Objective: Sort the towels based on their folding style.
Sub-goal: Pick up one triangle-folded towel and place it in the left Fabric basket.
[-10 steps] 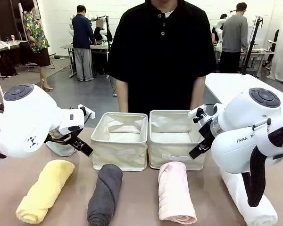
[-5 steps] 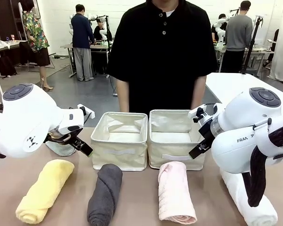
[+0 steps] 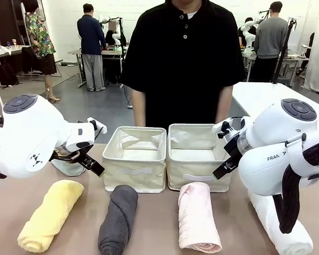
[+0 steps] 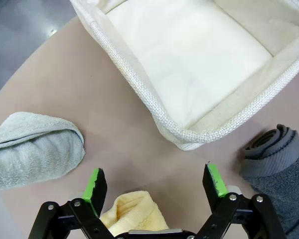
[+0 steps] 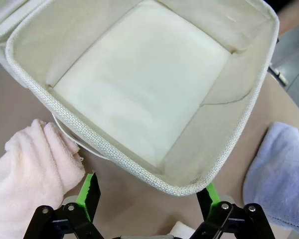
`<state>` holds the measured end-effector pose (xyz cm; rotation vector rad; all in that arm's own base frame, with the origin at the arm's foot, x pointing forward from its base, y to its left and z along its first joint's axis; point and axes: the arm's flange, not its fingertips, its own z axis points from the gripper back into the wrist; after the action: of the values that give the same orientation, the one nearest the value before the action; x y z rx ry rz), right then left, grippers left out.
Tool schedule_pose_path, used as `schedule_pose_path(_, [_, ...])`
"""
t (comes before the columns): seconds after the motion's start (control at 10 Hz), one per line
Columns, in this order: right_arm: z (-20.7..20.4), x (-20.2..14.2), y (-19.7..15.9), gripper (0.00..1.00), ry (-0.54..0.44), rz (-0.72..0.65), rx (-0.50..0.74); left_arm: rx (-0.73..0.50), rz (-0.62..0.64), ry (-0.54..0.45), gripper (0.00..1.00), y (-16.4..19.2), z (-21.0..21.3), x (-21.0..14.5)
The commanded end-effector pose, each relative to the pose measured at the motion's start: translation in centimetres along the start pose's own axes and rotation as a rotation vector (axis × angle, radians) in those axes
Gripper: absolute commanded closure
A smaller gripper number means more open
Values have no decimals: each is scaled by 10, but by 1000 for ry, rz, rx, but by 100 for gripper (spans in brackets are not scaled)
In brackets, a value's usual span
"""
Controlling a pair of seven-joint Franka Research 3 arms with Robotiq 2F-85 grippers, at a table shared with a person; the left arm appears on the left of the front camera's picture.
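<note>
Sorting not yet begun; both sets of jaws stood spread and empty.
The left gripper (image 4: 154, 180) hung beyond the far end of the yellow roll (image 3: 50, 215) at lower left; the right gripper (image 5: 149, 190) beside the pink roll (image 3: 196, 218), lower centre; best to straddle a roll mid-length, crosswise, before closing.

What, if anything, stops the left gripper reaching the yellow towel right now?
Probably nothing, so yes. The left gripper is open beyond the far end of the yellow towel, and the bin and grey towel lie off to the sides, clear of the way.
</note>
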<state>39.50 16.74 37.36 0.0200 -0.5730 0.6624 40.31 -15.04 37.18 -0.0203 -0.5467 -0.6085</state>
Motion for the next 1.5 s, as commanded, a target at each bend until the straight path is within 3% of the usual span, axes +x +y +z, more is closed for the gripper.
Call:
schedule_pose_path(0.0, [0, 0, 0, 0, 0, 0, 0, 0, 0, 0, 0, 0, 0, 0])
schedule_pose_path(0.1, [32, 10, 3, 0, -7, -19, -51, 0, 0, 0, 0, 0, 0, 0])
schedule_pose_path(0.3, [128, 38, 22, 0, -67, 1, -180, 114, -91, -93, 0, -3, 106, 40])
schedule_pose_path(0.5, [225, 58, 44, 0, -79, 13, -267, 190, -168, -118, 0, -18, 202, 67])
schedule_pose_path(0.7, [288, 66, 65, 0, -111, 11, -319, 246, -214, -154, 0, -34, 279, 86])
schedule_pose_path(0.8, [293, 63, 68, 0, -100, 10, -370, 276, -218, -173, 0, -41, 297, 84])
schedule_pose_path(0.9, [290, 54, 61, 0, -138, 21, -306, 225, -192, -169, 0, -32, 272, 73])
schedule_pose_path(1.4, [294, 54, 62, 0, -119, 21, -309, 225, -200, -148, 0, -33, 272, 73])
